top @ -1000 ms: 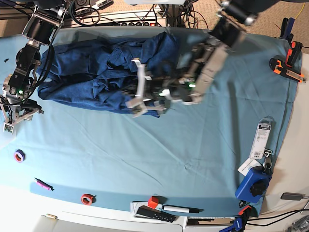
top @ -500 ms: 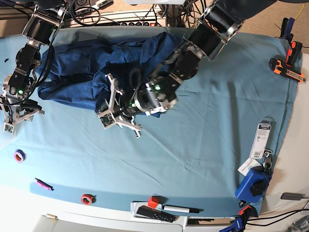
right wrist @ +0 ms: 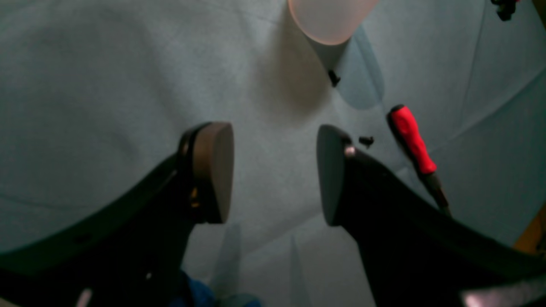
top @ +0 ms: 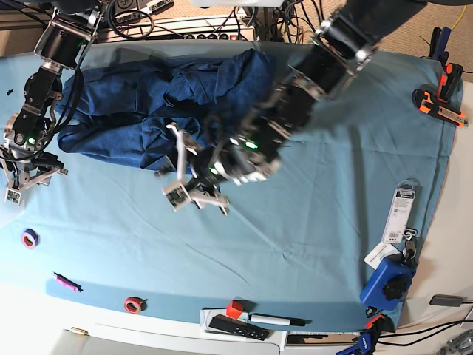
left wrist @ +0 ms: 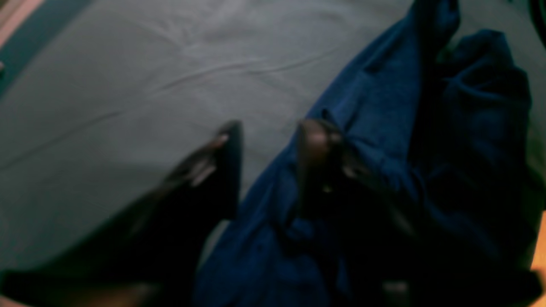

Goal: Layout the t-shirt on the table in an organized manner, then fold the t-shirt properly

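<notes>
Left wrist view, though blurred, puts the left gripper (left wrist: 266,140) nearest: its jaws stand apart with bare teal cloth between them, one fingertip (left wrist: 313,140) pressed against or just into the near edge of the t-shirt (left wrist: 384,140), the other over the table (left wrist: 128,85). Nothing is clamped yet. Beyond that fingertip the dark blue fabric runs away in bunched ridges.

From the base view, the left gripper (top: 191,185) has swung within the last second from near the right end of the shirt's lower hem to further left along it, and in the last half second it has eased a little further outward onto the teal cloth (the blur suggests it is still travelling). My reading is that it is lining up on the hem to pull the garment flat, so the layout stage is barely begun; the t-shirt (top: 148,103) lies crumpled and folded over itself behind that gripper.

Farther off, the right gripper (top: 18,174) has not shifted, its jaws parted over bare table (right wrist: 85,85) in its own wrist view, holding nothing, with a red-handled screwdriver (right wrist: 411,140) just beside one finger and the shirt's far end close behind it.
</notes>
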Controlling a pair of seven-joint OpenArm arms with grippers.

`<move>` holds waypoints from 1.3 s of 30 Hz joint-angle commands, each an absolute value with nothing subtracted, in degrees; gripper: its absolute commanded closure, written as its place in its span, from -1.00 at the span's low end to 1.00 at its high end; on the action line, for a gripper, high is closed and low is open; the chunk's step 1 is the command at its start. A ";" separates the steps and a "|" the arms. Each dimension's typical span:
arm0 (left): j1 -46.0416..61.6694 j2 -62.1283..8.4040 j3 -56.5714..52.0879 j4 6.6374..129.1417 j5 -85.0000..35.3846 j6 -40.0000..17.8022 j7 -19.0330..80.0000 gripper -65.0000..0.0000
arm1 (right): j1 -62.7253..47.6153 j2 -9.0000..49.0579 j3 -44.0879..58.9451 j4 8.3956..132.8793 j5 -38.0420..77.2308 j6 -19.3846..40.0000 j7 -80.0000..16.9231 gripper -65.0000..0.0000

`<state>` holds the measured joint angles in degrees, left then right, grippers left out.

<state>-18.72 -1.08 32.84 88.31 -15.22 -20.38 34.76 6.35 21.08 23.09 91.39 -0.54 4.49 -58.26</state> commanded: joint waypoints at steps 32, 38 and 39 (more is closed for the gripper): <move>-10.72 0.36 36.71 90.80 -16.01 -27.42 35.46 1.00 | 7.29 18.57 23.31 92.14 -1.08 4.91 -56.77 0.05; -12.67 3.66 39.22 90.80 -13.23 -24.43 28.49 1.00 | 7.29 18.74 23.31 92.14 -1.83 5.15 -56.23 0.05; -13.13 4.05 39.20 90.80 -13.21 -24.38 28.71 1.00 | 7.29 18.74 23.31 92.14 -2.74 5.37 -55.81 0.05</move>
<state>-11.99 3.05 39.27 89.78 -12.62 -24.38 29.95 6.33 17.61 23.09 91.26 -2.35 5.58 -57.41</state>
